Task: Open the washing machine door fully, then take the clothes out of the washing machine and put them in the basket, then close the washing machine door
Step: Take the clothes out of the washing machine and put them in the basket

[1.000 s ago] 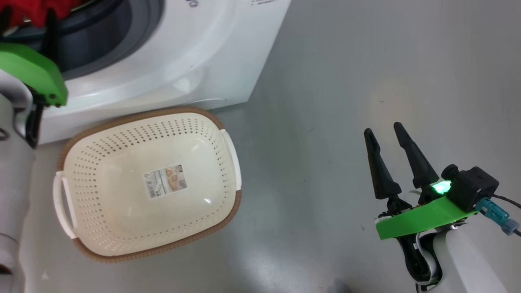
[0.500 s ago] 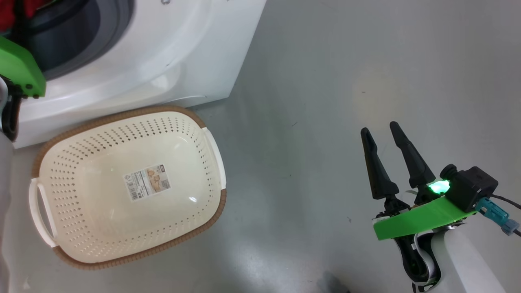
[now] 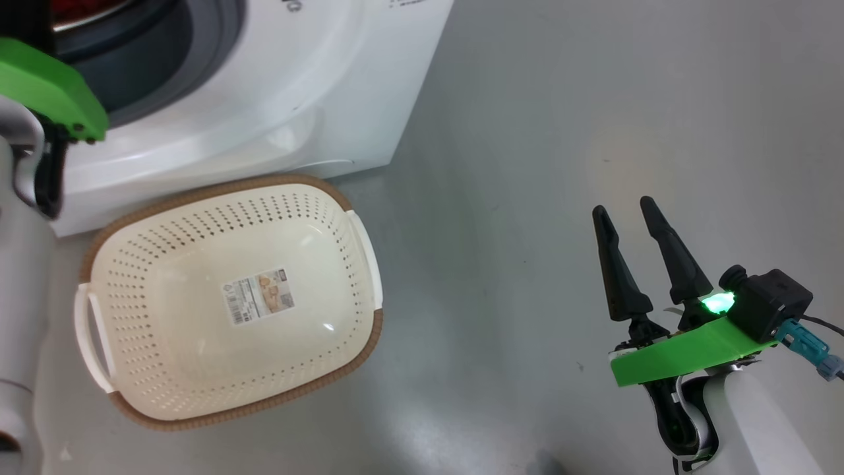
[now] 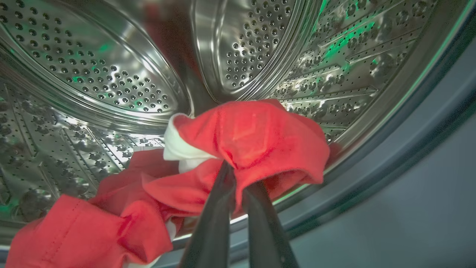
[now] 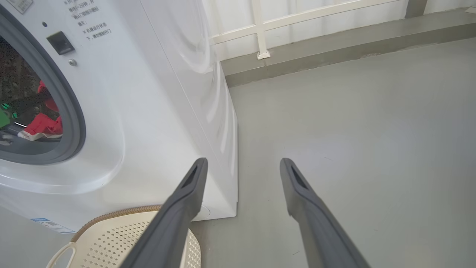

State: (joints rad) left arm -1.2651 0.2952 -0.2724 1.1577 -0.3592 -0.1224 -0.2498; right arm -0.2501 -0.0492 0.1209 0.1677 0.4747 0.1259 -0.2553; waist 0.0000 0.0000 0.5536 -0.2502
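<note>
The clothes (image 4: 253,145), a bright red bunch with a bit of white showing, sit low in the washing machine (image 3: 310,86), right up at the front edge of the steel drum (image 4: 111,74). One red fold trails off to the lower left corner of the left wrist view. The left gripper (image 4: 236,178) reaches in through the opening, and its jaws are squeezed together on a fold of the red fabric, so it's pinching the clothes. The pinched fold sits just inside the drum's lip, with the grey rubber ring (image 4: 427,175) curving round right beside it, so not much slack on that side. Above and behind the bundle the drum is open. The basket (image 3: 217,188) stands on the floor (image 3: 593,99) just in front of the machine, its far rim close under the white front panel and its mouth facing up. To the robot's right of the basket and machine it's all bare grey floor. The right gripper (image 3: 622,206) hangs over that stretch with its jaws spread wide and nothing between them, well apart from the basket. In the right wrist view the floor runs back to a low kerb (image 5: 334,41) under a white railing (image 5: 260,26).
</note>
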